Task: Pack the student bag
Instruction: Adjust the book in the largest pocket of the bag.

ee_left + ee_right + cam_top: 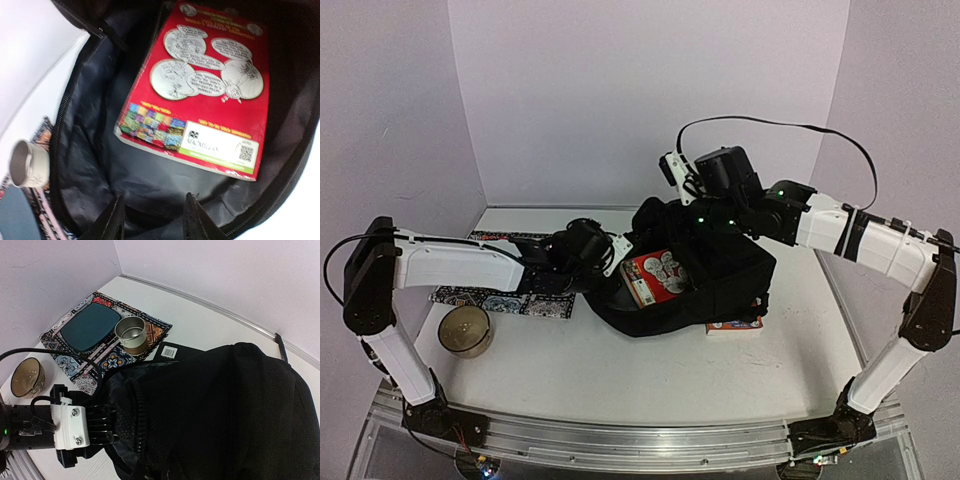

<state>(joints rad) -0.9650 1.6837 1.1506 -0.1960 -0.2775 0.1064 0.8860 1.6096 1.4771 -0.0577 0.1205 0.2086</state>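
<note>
Left claw [155,202]: the fingers [116,220] are standing partly apart at the near rim of the bag [720,275], with black fabric lying between them. Whether they are pinching that rim cannot be told. In the right wrist view this claw [112,426] is touching the edge of the opening.

Right claw [675,200]: it is sitting closed on the fabric at the top of the bag and holding that part raised. Its fingers are lost against the black in its own view.

The bag is lying in the middle of the bench [670,385], between the two arms, with its mouth facing left and gaping.

Contents of the bag: a red book [200,85] is lying flat inside on the dark lining, back cover up and barcode panel nearest the left claw. Nothing else is showing in the compartment.

Outside the bag:
- A second book [735,325] is poking out from under the right edge.
- A black notebook [175,351] is lying against the far side, partly under it.
- A patterned cloth [107,362] is lying to the left, carrying a dark oval plate [90,326] and an upright metal tin [131,334] just beside it.
- A glass bowl [465,330] is sitting on the bench, near the cloth's front edge.
</note>
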